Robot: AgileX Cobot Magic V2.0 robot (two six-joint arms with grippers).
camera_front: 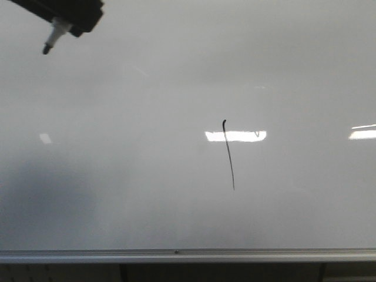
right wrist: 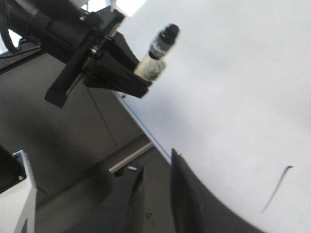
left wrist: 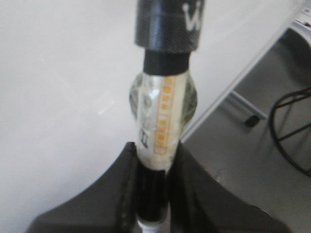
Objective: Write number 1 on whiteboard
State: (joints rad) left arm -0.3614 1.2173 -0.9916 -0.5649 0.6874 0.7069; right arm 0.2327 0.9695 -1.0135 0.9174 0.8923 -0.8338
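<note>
Left claw (camera_front: 73,23) pinching marker (camera_front: 54,37) — tip off whiteboard (camera_front: 117,194), number 1 (camera_front: 228,155) well right and below; right claw (right wrist: 155,194) barely parted, empty.

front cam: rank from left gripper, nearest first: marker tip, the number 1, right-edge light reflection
1. Marker tip, just below-left of the left gripper, top left corner.
2. The number 1, mid-board.
3. Right-edge reflection, far right of the whiteboard.

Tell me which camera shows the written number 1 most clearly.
The front view: the number 1 shows whole and near the whiteboard centre, hooked at its top. The right wrist view catches it small and slanted near the edge. The left wrist view misses it.
</note>
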